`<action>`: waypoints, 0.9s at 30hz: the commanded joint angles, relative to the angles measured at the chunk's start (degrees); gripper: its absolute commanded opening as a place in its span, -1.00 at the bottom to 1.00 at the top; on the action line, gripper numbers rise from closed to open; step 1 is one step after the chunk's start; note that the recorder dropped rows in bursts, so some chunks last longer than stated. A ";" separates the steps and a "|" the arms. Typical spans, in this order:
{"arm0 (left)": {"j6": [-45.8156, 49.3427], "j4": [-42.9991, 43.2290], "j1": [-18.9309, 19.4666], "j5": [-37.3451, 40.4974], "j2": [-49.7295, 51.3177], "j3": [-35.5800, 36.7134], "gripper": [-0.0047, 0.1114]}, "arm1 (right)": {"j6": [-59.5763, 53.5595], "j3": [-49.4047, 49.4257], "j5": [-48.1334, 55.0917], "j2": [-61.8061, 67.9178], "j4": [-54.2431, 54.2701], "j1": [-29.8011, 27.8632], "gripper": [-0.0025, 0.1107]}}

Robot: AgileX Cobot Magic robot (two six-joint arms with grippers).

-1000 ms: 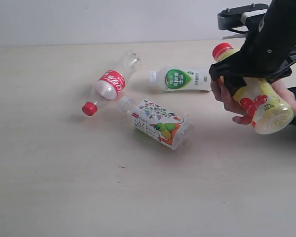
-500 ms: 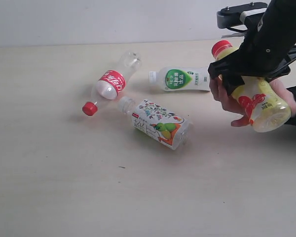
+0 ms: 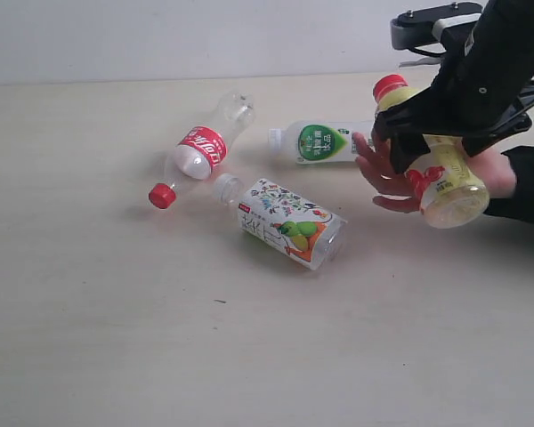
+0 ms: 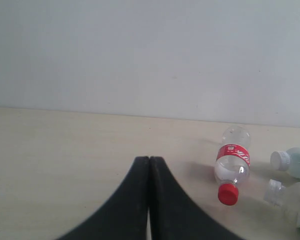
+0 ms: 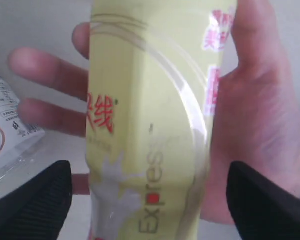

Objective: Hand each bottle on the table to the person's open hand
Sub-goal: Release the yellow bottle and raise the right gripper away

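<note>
Yellow bottle (image 3: 449, 182) — red cap (image 3: 389, 86), red lettering — in the person's hand (image 3: 383, 182); right jaws apart, left jaws together.

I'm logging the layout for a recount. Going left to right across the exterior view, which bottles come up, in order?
Clear bottle with red label → bottle with illustrated label → white green-labelled bottle → yellow bottle.

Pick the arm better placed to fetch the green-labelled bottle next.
Right: the right gripper stands open at the hand, next to the green-labelled bottle. The left gripper is shut and farther off.
</note>
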 commanded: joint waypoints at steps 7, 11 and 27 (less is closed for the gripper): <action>-0.11 -0.03 0.00 -0.08 -0.49 0.03 -0.92 | -0.55 -0.06 -8.17 -7.33 -0.63 -0.23 0.45; -0.11 -0.03 0.00 -0.08 -0.49 0.03 -0.92 | -3.86 -0.06 -8.46 -13.57 -0.63 -0.23 0.12; -0.11 -0.03 0.00 -0.08 -0.49 0.03 -0.92 | -5.46 24.61 -25.64 -53.03 8.63 -0.23 -0.95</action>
